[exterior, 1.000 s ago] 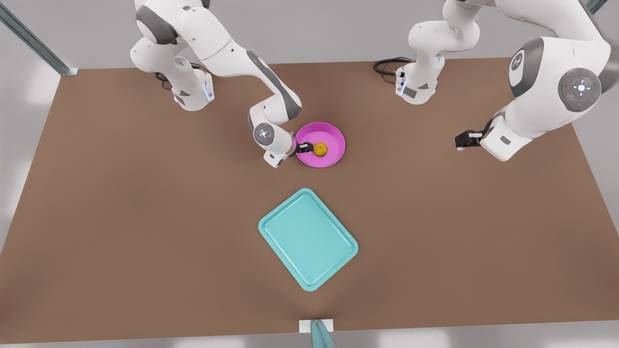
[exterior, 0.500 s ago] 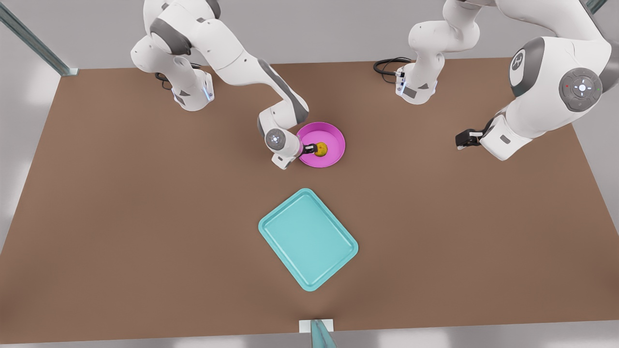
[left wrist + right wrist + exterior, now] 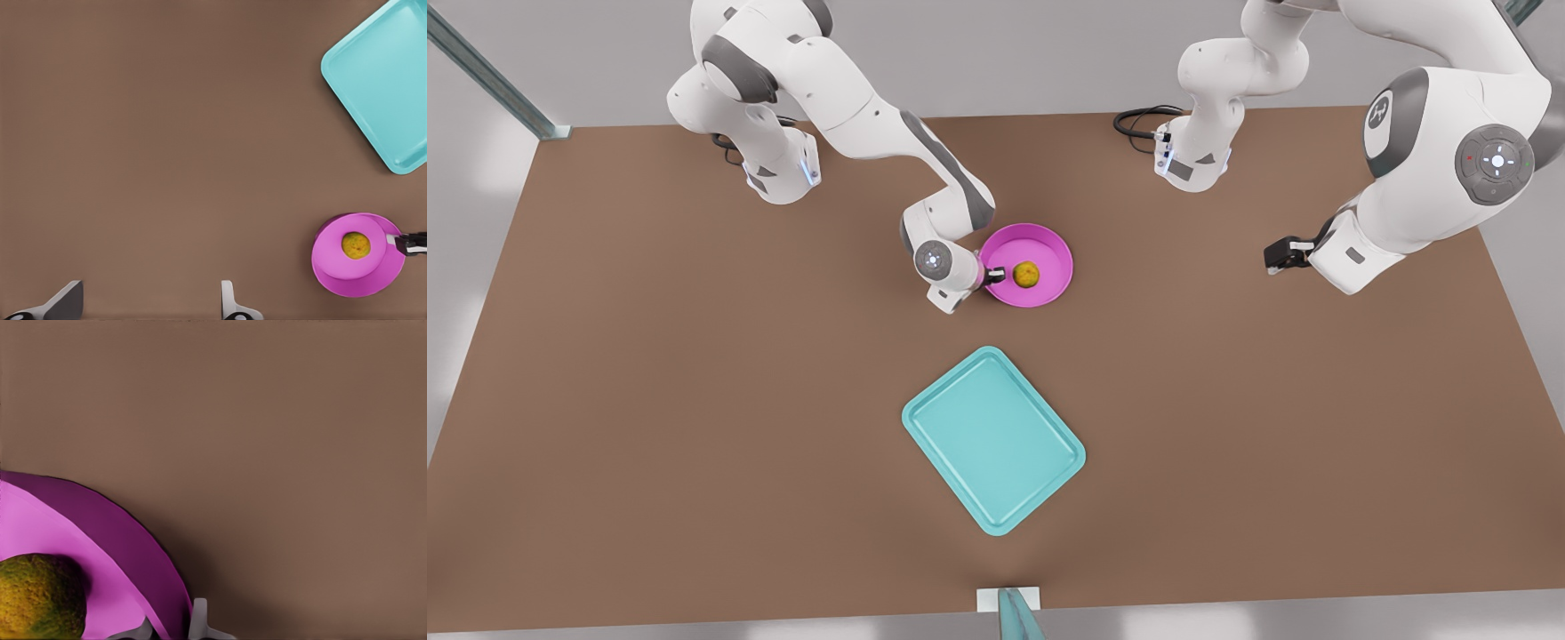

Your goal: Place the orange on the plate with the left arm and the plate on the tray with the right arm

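Brown table [image 3: 694,400]: orange [image 3: 1026,275] beside right tool [image 3: 999,274]

No readable text, labels, brands or nos. anywhere: table [image 3: 694,400], arms, plate [image 3: 1049,284], tray [image 3: 996,440] all unmarked. Round grey emblem on arm joint [image 3: 1378,111] at front view's right, not legible as a word.

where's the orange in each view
Front view: orange in the plate, above the tray.
Left wrist view: far off, in the plate.
Right wrist view: close up, inside the plate's rim.
Shared landmark: the plate, right gripper at its rim; left gripper waits at the front view's right.
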`<action>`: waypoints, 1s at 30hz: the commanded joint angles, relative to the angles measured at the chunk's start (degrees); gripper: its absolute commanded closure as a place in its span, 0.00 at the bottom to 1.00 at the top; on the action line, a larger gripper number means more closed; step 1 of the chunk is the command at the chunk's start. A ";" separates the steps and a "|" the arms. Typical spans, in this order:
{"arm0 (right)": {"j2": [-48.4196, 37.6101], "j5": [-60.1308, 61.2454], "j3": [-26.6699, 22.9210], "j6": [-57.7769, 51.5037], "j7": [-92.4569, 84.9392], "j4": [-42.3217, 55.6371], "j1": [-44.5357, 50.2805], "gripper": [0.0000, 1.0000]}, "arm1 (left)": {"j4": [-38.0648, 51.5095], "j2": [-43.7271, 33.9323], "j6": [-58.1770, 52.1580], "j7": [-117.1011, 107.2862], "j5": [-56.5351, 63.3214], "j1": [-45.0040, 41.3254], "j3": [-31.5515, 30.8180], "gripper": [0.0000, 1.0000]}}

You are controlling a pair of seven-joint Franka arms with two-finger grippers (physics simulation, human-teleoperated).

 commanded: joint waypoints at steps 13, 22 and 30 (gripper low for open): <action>-1.19 -0.39 -0.09 -3.87 -1.20 2.45 -0.02 0.79 | 0.02 -0.06 0.10 0.64 0.11 0.00 -0.04 0.00; -3.39 -0.39 -0.62 -3.87 -1.81 5.35 -3.36 0.79 | 0.11 -0.06 0.10 0.64 0.11 0.00 -0.04 0.00; -3.74 -0.48 -3.08 -3.78 -4.27 8.34 -9.25 0.79 | 0.11 -0.06 0.19 0.64 0.11 0.00 -0.04 0.00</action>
